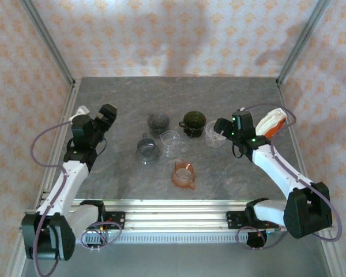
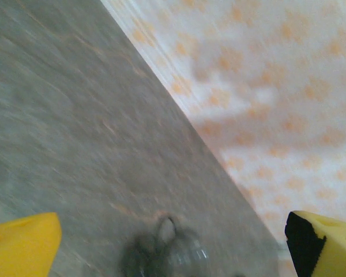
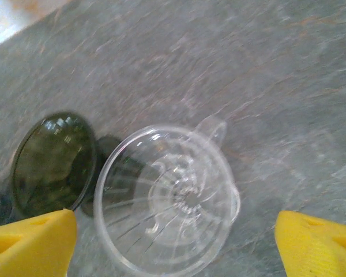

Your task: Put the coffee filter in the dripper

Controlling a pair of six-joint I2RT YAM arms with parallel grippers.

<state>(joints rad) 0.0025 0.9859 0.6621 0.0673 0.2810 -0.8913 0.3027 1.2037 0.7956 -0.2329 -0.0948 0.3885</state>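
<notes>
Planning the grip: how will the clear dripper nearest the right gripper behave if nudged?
The clear dripper looks rigid and thin-walled, so probably light and apt to slide on the smooth table. Pushed at its wide rim, it might tip.

Left arm (image 1: 66, 176): white links, black joints, black base at the left end of the rail (image 1: 173, 209).
Right arm (image 1: 277, 167): same white and black, base at the rail's right end.
Lights (image 1: 252, 139): small, green, on the right arm's wrist.
Cables (image 1: 33, 144): thin purple loops.
Fingers (image 3: 29, 242): yellow wedges.
</notes>
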